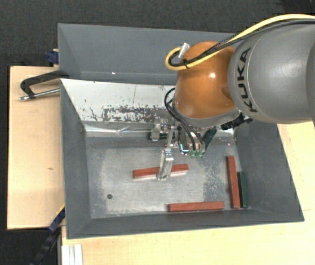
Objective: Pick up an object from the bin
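Gripper (164, 169) low across the middle red-brown stick (145, 174); spread or clamped — cannot tell.

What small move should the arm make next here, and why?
Probably a short straight lift, once the grip is sure. The gripper is down on the middle of the red-brown stick lying flat on the bin floor, apart from the other sticks by the near and right walls, so nothing should snag.

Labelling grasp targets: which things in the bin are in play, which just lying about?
In play: gripper; flat red-brown bar mid-bin beneath it.
Lying about: flat red-brown bar along lower wall; flat red-brown bar along right wall; dark green stick beside it.
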